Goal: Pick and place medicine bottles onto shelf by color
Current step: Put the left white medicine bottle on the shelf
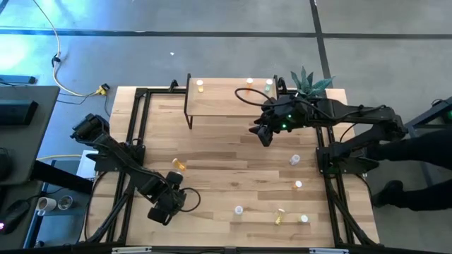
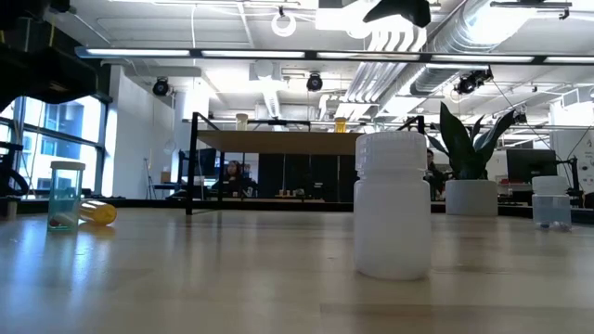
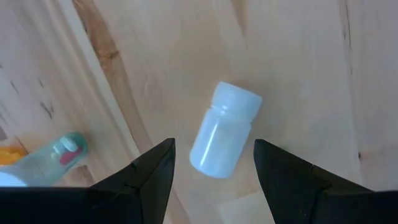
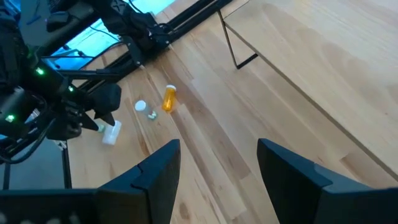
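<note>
Bottle [image 3: 224, 130], white, lies on its side betw. the spread fingers of left gripper [image 3: 213, 171], well off from shelf [image 1: 226, 102]. Drop straight, centre it, then close. Right gripper [image 1: 263, 134] open, empty, just by shelf.

The bench [image 1: 226, 152] lies bare through its middle, between the shelf [image 1: 226, 106] at the far edge and the bottles scattered along the near and right side. The right gripper [image 1: 263, 134] hangs just before the shelf's right half, blocking that approach. A plant [image 1: 308, 83] crowds the shelf's right end; its left half stands open.
</note>
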Tool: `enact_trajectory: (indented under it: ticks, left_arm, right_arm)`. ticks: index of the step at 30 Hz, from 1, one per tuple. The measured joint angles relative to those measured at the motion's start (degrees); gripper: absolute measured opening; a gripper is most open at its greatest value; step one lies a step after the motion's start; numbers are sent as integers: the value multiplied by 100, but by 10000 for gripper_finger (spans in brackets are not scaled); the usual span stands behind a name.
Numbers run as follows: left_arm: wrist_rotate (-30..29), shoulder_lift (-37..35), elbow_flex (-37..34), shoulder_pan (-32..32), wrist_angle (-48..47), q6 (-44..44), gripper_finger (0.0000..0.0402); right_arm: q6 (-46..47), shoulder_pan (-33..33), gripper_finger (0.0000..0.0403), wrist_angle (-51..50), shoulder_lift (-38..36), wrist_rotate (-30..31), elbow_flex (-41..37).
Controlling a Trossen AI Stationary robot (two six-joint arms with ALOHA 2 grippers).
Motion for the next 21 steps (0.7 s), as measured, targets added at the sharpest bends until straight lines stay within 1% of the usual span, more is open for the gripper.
enact_trajectory:
  ticks: [6,8,15,21]
  left_arm:
    - [0,55,1,-1,68,244,209]
    - [15,147,4,31,60,255,209]
    - [334,516,0,103,62,447,209]
    - [347,770,0,107,80,778,209]
  right_arm:
    - [-1,0,205,0,3,0,0]
    - [-2,0,205,2,1,0,0]
    - [-2,0,205,3,1,-2,0]
    - [2,0,205,4,1,-4,0]
